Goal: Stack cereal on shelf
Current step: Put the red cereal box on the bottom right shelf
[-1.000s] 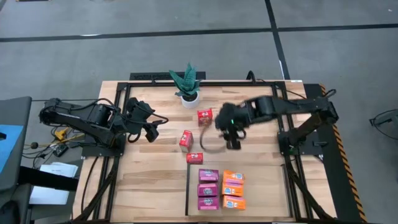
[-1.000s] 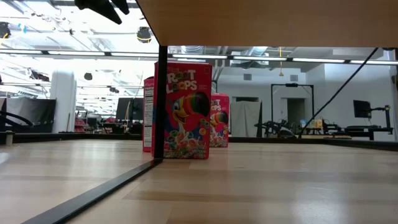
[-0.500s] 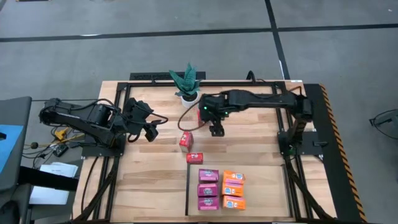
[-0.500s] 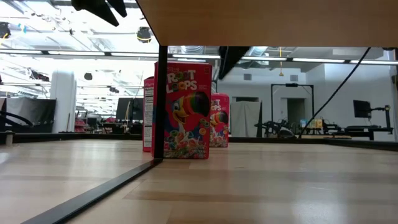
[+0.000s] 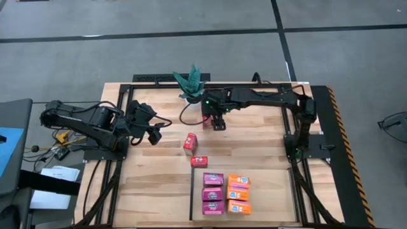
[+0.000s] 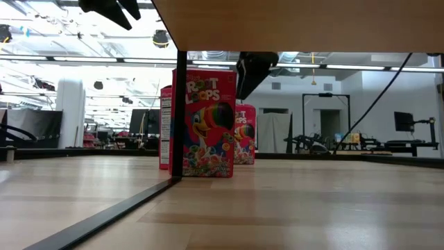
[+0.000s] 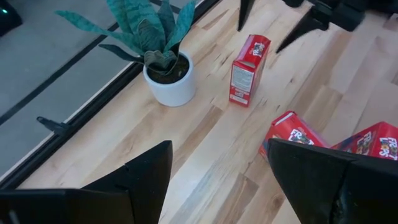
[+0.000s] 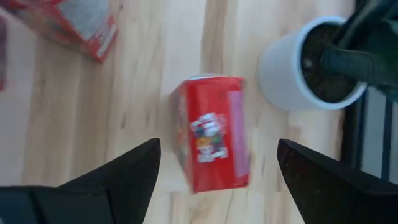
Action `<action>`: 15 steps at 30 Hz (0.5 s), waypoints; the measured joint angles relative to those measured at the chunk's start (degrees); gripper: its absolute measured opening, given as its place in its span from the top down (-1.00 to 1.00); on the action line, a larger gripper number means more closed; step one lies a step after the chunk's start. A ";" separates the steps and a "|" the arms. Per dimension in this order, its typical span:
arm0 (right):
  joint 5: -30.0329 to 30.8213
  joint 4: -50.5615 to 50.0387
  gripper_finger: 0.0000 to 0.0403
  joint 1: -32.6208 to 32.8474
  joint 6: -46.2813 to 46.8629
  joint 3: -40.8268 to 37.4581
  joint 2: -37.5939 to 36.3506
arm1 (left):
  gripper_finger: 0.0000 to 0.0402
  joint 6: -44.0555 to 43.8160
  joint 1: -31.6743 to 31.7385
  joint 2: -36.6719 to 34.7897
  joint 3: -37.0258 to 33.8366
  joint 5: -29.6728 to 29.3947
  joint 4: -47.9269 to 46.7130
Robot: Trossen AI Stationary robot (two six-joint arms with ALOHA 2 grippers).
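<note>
In the high view the right gripper (image 5: 217, 123) sits just above centre of the frame, directly over a red cereal box (image 8: 213, 140) that stands beside the white pot of the green plant (image 5: 191, 86). Its own wrist view shows the two dark fingers (image 8: 118, 180) spread wide, one on each side of that box with bare wood between, so the gripper holds nothing and touches nothing.

Two more red boxes (image 5: 190, 142) lie near the middle of the table, one just above the other (image 5: 198, 161).

The shelf (image 5: 267, 191), a light panel with a thin black edge, fills the lower centre-right of the high view. On it stand three purple boxes (image 5: 212, 193) in a column and three orange boxes (image 5: 238, 193) right beside them.

The left gripper (image 5: 154, 135) waits at centre left of the high view, apart from all boxes; its fingers (image 7: 134, 180) stand open and empty.
</note>
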 joint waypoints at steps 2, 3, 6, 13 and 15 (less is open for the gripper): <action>-1.90 -0.02 -0.73 -0.75 -0.55 0.00 0.00 | -0.27 0.00 0.00 -0.01 0.00 -0.01 -0.13; -2.68 0.07 -0.73 -1.09 -0.59 0.00 0.00 | -0.27 0.00 0.00 0.00 0.00 0.01 -0.17; -4.84 1.55 -0.72 -1.75 -1.00 0.20 1.34 | -0.27 0.00 0.00 -0.02 0.00 0.02 -0.22; -5.90 1.01 -0.69 -1.74 -2.09 0.02 4.55 | -0.27 -0.13 -0.01 -0.02 0.00 0.07 -0.72; -6.00 1.92 -0.69 -1.64 -2.14 0.08 5.27 | -0.27 -0.15 0.01 0.00 0.00 0.09 -0.67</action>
